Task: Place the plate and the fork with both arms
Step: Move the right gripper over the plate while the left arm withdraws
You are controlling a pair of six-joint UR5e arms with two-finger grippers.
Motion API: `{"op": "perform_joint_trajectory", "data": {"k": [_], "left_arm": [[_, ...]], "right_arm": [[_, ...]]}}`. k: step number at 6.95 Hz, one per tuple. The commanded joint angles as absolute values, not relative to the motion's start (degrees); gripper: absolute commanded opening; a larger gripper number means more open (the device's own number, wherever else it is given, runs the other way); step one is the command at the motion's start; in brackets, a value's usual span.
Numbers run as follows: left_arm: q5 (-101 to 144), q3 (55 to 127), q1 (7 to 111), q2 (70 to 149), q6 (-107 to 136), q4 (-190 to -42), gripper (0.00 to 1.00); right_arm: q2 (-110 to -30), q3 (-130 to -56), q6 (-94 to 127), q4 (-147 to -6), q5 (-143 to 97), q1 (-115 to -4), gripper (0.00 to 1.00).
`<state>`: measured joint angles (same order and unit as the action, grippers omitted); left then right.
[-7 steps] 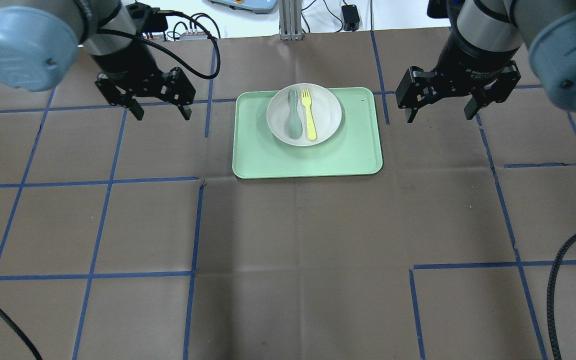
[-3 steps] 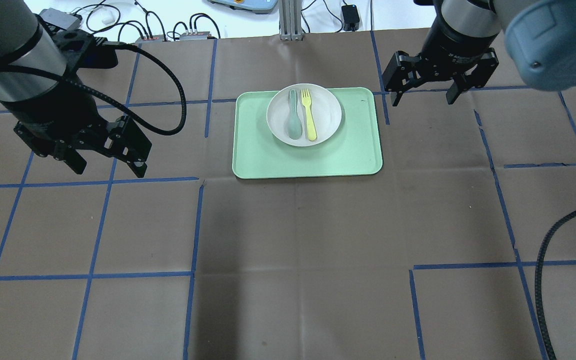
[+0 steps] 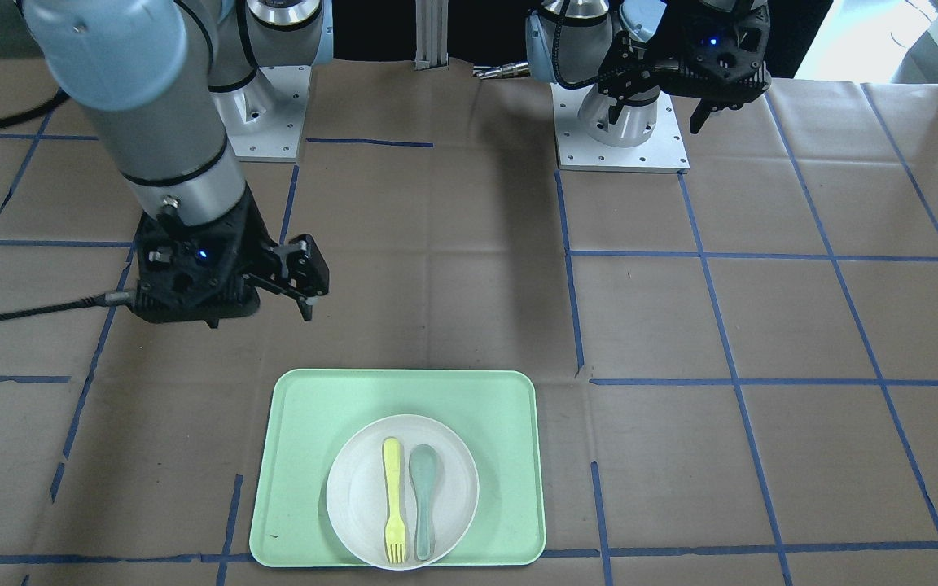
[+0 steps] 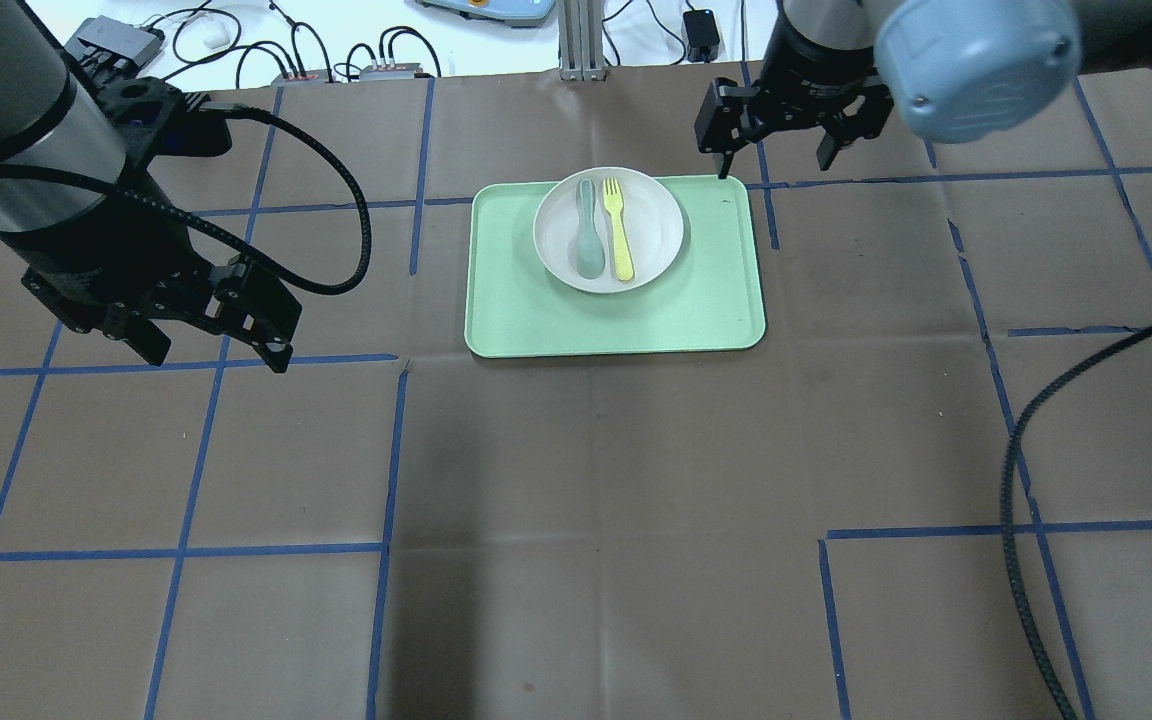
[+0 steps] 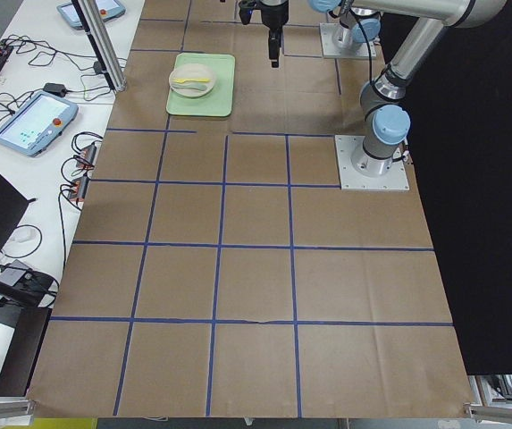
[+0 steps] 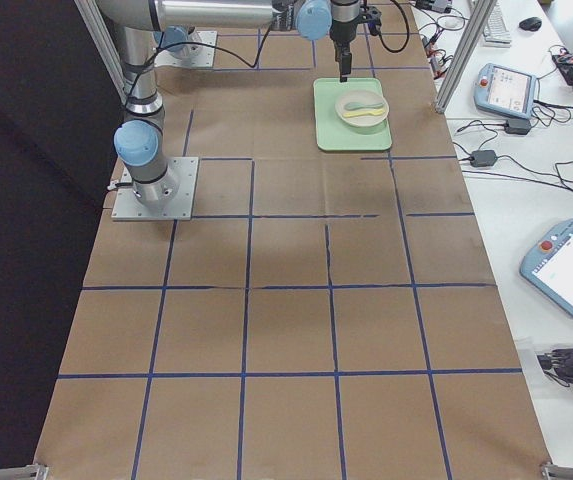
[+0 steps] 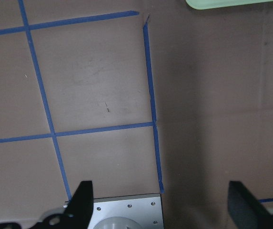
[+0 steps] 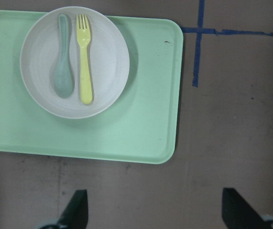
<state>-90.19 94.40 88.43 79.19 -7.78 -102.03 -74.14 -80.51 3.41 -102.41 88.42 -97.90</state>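
The off-white plate (image 4: 651,240) sits at the far side of the tray, also in the right wrist view (image 8: 110,71). The pale-yellow fork (image 4: 619,228) (image 3: 392,500) lies in it, tines pointing away from the robot (image 8: 84,57). My right gripper (image 4: 774,160) (image 3: 261,301) is open and empty, high up by the tray's near right corner; its camera sees the tray from above. My left gripper (image 4: 214,350) (image 3: 655,102) (image 7: 162,210) is open and empty, raised well to the tray's left.
A grey-green spoon (image 4: 589,230) lies in the plate, left of the fork. The mint-green tray (image 4: 616,310) rests on brown paper with blue tape lines. A black cable (image 4: 1026,480) hangs at the right. A metal post (image 4: 581,40) and cables stand past the far edge.
The left gripper has swung left and back toward the robot, then nearly stopped. The right gripper has moved left toward the tray's near right corner. Both stay open; plate and fork are unmoved.
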Motion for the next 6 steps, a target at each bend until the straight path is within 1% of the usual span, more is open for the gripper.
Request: {"op": "perform_joint_trajectory", "data": {"k": [1,2,3,4,5,6], "left_arm": [[-90.3,94.8,88.4,78.7,-7.8,-101.1,0.99],[-90.4,94.6,88.4,78.7,-7.7,-101.1,0.99],[-90.4,94.7,88.4,78.5,-7.8,-101.0,0.99],[-90.4,94.5,88.5,78.6,-7.7,-101.0,0.99],[-90.4,94.8,88.5,78.5,-7.8,-101.1,0.99],[-90.4,94.4,88.5,78.7,-7.7,-101.0,0.99]], "right_arm": [[-62.2,-71.8,6.5,-105.1,89.6,-101.5,1.0],[-57.9,-68.8,7.5,-106.9,91.1,-103.2,1.0],[-54.4,-68.1,7.7,-109.8,92.9,-104.8,1.0],[-52.7,-68.2,8.8,-112.3,92.9,-105.9,0.99],[-50.9,-68.2,8.9,-112.4,92.7,-106.1,0.93],[-49.9,-68.2,8.9,-113.7,92.8,-106.1,0.9]]}}
